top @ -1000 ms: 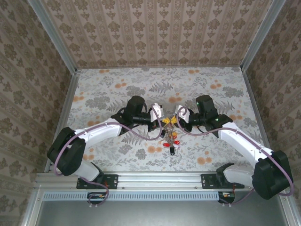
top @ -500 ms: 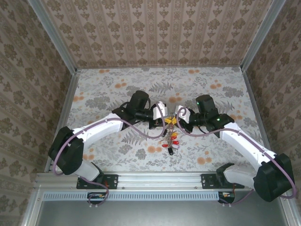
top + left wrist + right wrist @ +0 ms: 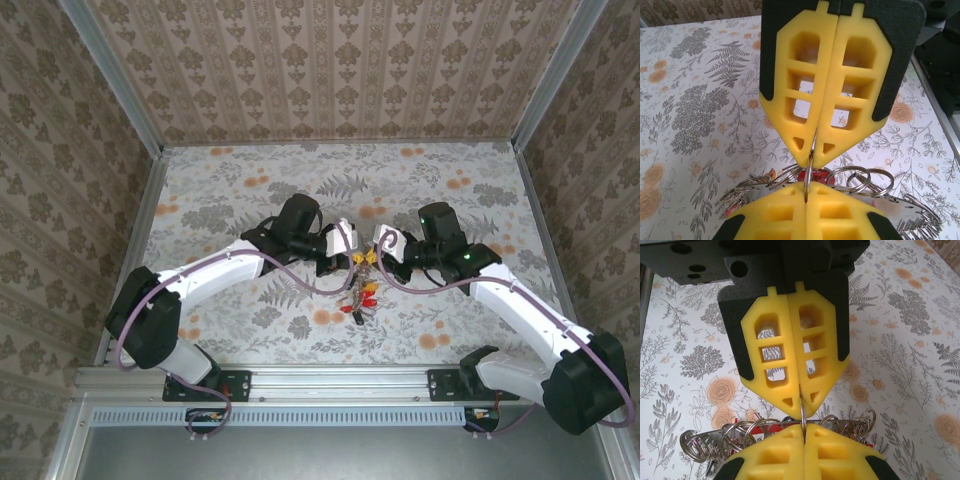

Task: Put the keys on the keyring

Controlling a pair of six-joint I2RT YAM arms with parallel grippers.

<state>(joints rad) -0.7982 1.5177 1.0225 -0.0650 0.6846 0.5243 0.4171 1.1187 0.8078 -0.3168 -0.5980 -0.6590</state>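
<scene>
No writing, labels, brand marks, numbers or signs can be read on any surface in the overhead view or either wrist view.

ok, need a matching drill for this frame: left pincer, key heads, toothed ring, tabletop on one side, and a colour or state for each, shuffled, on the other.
Things
1. left pincer
2. key heads
3. toothed ring
4. tabletop

Colour or state
a. grey metal
b. floral print
c. shut on a thin wire ring
d. red

Pairs: 1-c, 2-d, 3-a, 4-b
</scene>
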